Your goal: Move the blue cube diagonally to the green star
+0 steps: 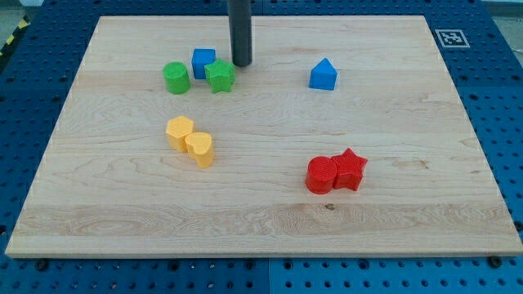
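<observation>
From the left: the green cylinder (176,77), then the blue cube (203,61) seemingly touching the green star (220,76) diagonally. Our tip (242,64) sits just right of both. No jaws exist here. We should nudge gently, if at all.

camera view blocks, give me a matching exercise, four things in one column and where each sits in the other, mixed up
Things:
1. blue cube
2. my tip
3. red star
4. yellow blocks

Places:
A. view's lower right, touching the red cylinder
B. just right of the green star, at the view's top
C. left of centre, the two touching each other
D. behind the green star, right of the green cylinder

Pairs: 1-D, 2-B, 3-A, 4-C
</observation>
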